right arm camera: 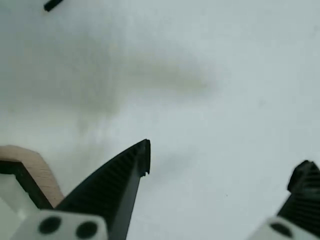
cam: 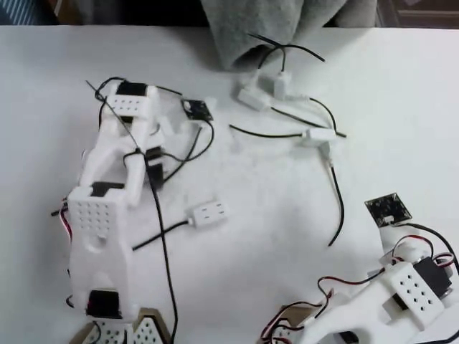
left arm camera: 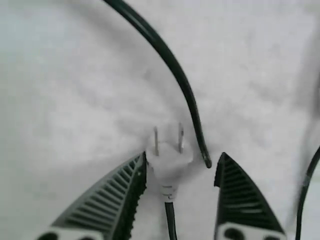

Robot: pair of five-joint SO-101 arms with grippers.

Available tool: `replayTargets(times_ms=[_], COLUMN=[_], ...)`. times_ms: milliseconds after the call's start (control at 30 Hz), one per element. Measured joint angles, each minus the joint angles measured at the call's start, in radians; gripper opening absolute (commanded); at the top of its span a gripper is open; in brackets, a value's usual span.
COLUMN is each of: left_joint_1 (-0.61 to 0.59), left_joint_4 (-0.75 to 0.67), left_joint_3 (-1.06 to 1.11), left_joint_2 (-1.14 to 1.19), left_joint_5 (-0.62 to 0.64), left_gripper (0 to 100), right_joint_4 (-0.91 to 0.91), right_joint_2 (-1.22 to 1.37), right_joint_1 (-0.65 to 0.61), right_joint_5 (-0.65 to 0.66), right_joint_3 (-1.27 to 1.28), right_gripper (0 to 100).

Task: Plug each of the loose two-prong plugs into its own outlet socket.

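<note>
Left gripper (left arm camera: 182, 160) stood part open astride white two-prong plug (left arm camera: 167, 161) on table (cam: 401, 86); one finger (left arm camera: 120, 190) touched plug body, other stood apart. Black cable (left arm camera: 175, 80) ended just beside plug. Outlet socket (cam: 208, 212) lay beside left arm. Other white corded pieces (cam: 252, 97) lay near grey cloth (cam: 287, 21). Right gripper (right arm camera: 225, 157) gaped wide, empty.

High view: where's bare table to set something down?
Free: the table right of the cord cluster, above the right arm; and the patch between the socket block and that arm. Crowded: that cluster of plugs and cords at top centre, and around the left arm.
</note>
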Motion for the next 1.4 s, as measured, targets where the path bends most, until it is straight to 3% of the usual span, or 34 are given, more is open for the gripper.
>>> replayTargets(times_ms=[67, 433, 700, 900, 1100, 1233, 1400], left_joint_1=[0.0, 0.032, 0.068, 0.19, 0.356, 0.376, 0.374], left_joint_4=[0.0, 0.14, 0.166, 0.161, -0.015, -0.186, -0.359], left_joint_3=[0.0, -0.034, 0.063, 0.365, 0.804, 1.026, 1.165], left_joint_2=[0.0, -0.003, -0.341, -0.612, -0.761, -0.77, -0.773], left_joint_5=[0.0, 0.0, 0.075, 0.089, 0.256, 0.265, 0.281], left_gripper=[2, 2, 2, 2, 3, 4, 25], right_joint_4=[0.0, 0.0, 0.0, 0.0, 0.0, 0.0, -0.066], right_joint_2=[0.0, 0.0, 0.0, 0.0, 0.0, 0.0, 0.0], right_joint_1=[0.0, 0.0, 0.0, 0.0, 0.0, 0.0, 0.0], right_joint_5=[0.0, 0.0, 0.0, 0.0, 0.0, 0.0, 0.0], right_joint_3=[0.0, 0.0, 0.0, 0.0, 0.005, 0.046, 0.091], right_gripper=[41.9, 41.9, 41.9, 41.9, 41.9, 41.9, 41.9])
